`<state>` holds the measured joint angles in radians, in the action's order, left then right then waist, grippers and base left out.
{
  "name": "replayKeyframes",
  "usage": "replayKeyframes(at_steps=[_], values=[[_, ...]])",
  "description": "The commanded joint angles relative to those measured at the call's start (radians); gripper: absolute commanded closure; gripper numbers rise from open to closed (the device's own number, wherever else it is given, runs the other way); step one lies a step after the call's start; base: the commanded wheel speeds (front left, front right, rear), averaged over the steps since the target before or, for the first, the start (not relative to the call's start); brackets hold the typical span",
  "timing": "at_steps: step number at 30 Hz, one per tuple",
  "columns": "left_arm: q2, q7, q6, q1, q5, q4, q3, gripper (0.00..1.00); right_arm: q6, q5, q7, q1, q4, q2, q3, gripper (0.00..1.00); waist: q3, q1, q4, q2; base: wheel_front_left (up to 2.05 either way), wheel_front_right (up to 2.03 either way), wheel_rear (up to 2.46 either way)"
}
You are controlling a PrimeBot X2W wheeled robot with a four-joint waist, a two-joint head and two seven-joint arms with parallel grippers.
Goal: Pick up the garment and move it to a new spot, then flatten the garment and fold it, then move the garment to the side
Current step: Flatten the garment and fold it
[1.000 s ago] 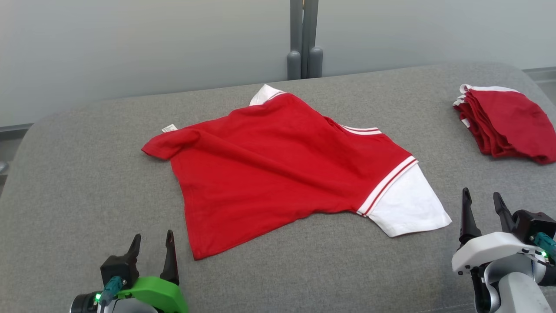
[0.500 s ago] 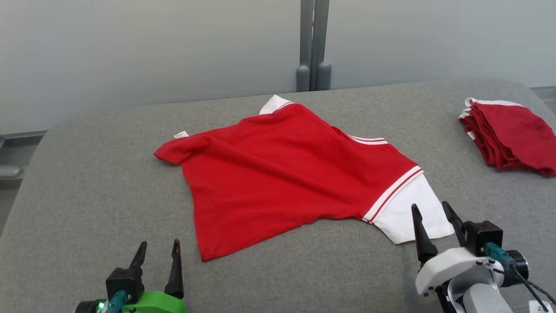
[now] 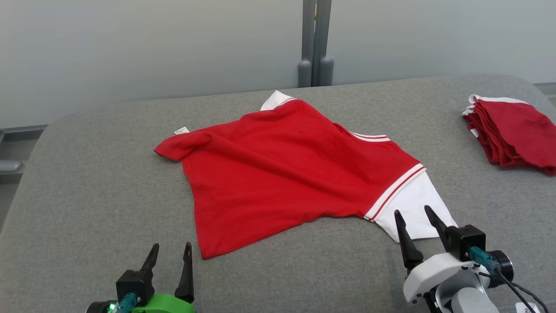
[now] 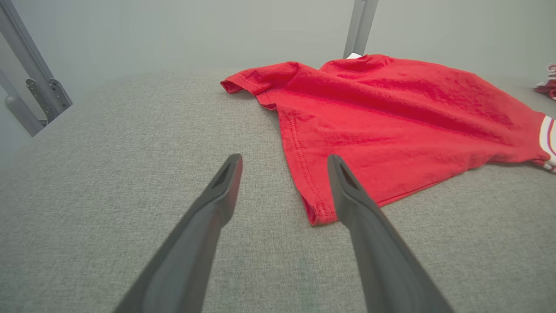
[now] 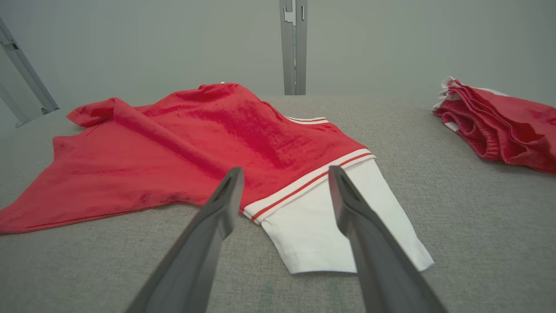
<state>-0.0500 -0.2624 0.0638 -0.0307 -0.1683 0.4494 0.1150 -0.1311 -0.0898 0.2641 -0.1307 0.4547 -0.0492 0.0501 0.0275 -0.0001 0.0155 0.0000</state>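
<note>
The garment [image 3: 286, 169] is a red T-shirt with white sleeves, lying spread but wrinkled in the middle of the grey padded table [image 3: 87, 195]. Its near hem corner [image 4: 319, 213] lies between my left gripper's tips in the left wrist view. My left gripper [image 3: 171, 250] stands open at the lower left, just short of that corner. My right gripper [image 3: 412, 213] stands open over the front edge of the white sleeve [image 5: 330, 221], nothing held. The garment [image 5: 182, 148] and the open right gripper [image 5: 284, 174] also appear in the right wrist view.
A stack of folded red and white garments [image 3: 512, 130] lies at the table's right edge. A grey post [image 3: 315, 39] rises behind the table's far edge. Bare grey surface lies to the left and front of the shirt.
My right gripper has moved left and toward the white sleeve. The left gripper has edged closer to the hem corner. The camera has shifted slightly; the shirt lies as before.
</note>
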Motion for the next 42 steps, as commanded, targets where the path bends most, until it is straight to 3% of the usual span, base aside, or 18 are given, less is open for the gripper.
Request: replayKeyframes(at_steps=[1, 16, 30, 37, 38, 40, 42], values=[[-0.003, -0.003, -0.005, 0.001, -0.006, 0.000, 0.001, 0.00, 0.001, -0.006, 0.000, 0.007, -0.007, -0.003, 0.001, 0.00, 0.001, 0.0001, 0.000, 0.0000, 0.00, 0.00, 0.00], [-0.003, -0.003, -0.005, -0.009, -0.039, 0.029, 0.020, 0.00, 0.001, -0.011, 0.000, 0.012, 0.003, -0.003, -0.016, 0.00, -0.012, 0.0001, -0.016, 0.0000, 0.00, 0.00, 0.00], [-0.003, -0.003, 0.019, -0.139, -0.175, 0.168, 0.086, 0.00, 0.001, -0.002, 0.000, -0.074, 0.027, -0.003, -0.081, 0.00, -0.204, 0.0001, -0.066, 0.0000, 0.00, 0.00, 0.00], [-0.002, 0.001, 0.026, -0.174, -0.234, 0.231, 0.082, 0.00, 0.001, -0.017, 0.000, -0.090, 0.028, -0.003, -0.112, 0.00, -0.243, 0.0001, -0.081, 0.0000, 0.00, 0.00, 0.00], [-0.002, 0.001, 0.030, -0.175, -0.233, 0.234, 0.086, 0.14, 0.001, -0.018, 0.000, -0.091, 0.027, -0.003, -0.117, 0.00, -0.243, 0.0001, -0.081, 0.0000, 0.00, 0.00, 0.00], [0.000, 0.003, 0.039, -0.174, -0.223, 0.224, 0.095, 0.96, 0.001, -0.020, 0.000, -0.090, 0.031, -0.003, -0.129, 0.00, -0.242, 0.0001, -0.080, 0.0000, 0.00, 0.00, 0.00], [0.002, 0.003, 0.045, -0.164, -0.215, 0.219, 0.107, 1.00, 0.001, -0.017, 0.000, -0.088, 0.039, -0.003, -0.143, 0.00, -0.237, 0.0001, -0.079, 0.0000, 0.00, 0.00, 0.00]])
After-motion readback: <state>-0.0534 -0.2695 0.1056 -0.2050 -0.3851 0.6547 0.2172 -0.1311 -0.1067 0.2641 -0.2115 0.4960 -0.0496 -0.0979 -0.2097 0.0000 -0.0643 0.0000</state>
